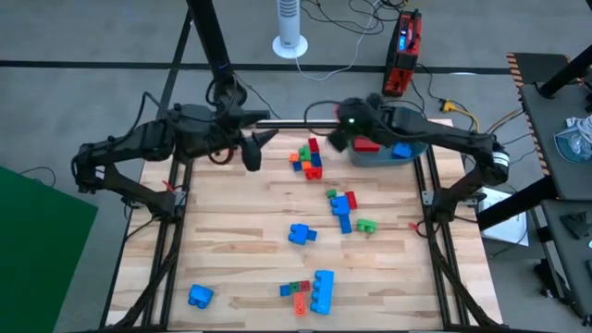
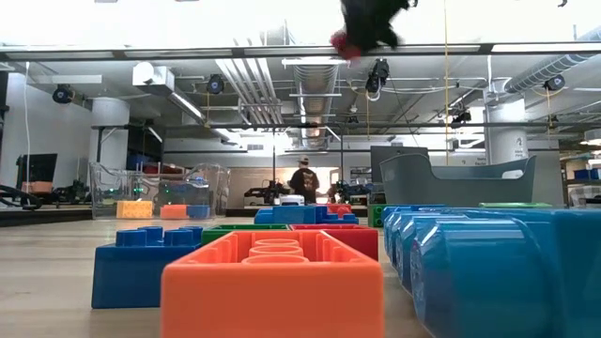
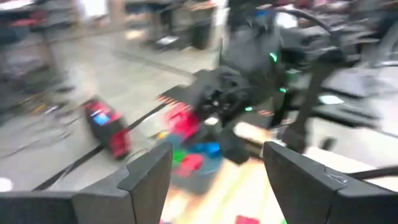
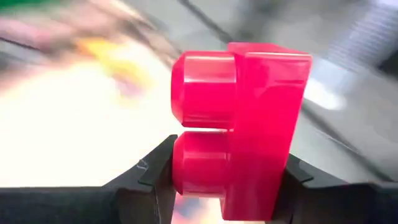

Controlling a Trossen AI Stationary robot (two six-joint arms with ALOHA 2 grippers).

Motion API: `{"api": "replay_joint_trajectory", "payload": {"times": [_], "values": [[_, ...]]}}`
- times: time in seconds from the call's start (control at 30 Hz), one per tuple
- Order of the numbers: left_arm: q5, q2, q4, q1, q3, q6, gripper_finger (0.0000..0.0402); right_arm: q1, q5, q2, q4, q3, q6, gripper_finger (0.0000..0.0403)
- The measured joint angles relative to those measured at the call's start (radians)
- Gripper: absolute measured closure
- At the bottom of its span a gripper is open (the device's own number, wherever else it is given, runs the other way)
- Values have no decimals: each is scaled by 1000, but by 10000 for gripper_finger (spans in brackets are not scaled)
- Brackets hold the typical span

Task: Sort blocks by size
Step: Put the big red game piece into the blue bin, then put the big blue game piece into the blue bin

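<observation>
The work surface is a light wooden plank table (image 1: 250, 268) on a dark metal frame, standing on a grey floor in a large workshop.

The right claw (image 4: 227, 168) is closed on a chunky red studded plastic brick (image 4: 239, 127), which is pinched between the two dark fingers with its round studs facing sideways. In the high view this claw (image 1: 344, 137) is raised beside the grey-teal plastic tub (image 1: 407, 155) at the far right corner of the table. The tub already contains a red brick (image 1: 366, 144) and a blue brick (image 1: 401, 150).

The remaining studded plastic blocks lie on the table, all located relative to the tub:
- A mixed cluster of red, orange, green and blue bricks (image 1: 309, 159) lies just beside the tub, toward the table centre.
- A blue brick with small red and green pieces (image 1: 342, 205) lies nearer the front than the tub, with a small green brick (image 1: 366, 225) close by.
- A chunky blue brick (image 1: 301, 234) lies near the table centre.
- A long light-blue brick (image 1: 323, 290) and a small group of red, green and orange bricks (image 1: 296, 294) lie at the front edge, well apart from the tub.
- A single blue brick (image 1: 200, 296) lies at the front left corner, farthest from the tub.

The left claw (image 1: 252, 146) waits above the far edge, left of the mixed cluster. Its fingers (image 3: 146, 174) are spread apart and hold nothing.
</observation>
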Motion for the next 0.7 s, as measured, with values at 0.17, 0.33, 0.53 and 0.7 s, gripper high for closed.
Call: {"api": "replay_joint_trajectory", "payload": {"times": [0.17, 0.33, 0.53, 0.7], "values": [[-45, 0, -54, -3, 45, -47, 164, -173, 191, 80, -393, -26, 222, 245], [-50, 17, -61, 0, 50, -33, 164, -300, 67, 147, -473, -84, 315, 196], [-49, 24, -94, 3, 51, -33, 164, -332, -18, 180, -447, -86, 323, 68], [-49, 34, -159, 3, 51, -65, 164, -328, -49, 149, -390, -86, 328, 29]]}}
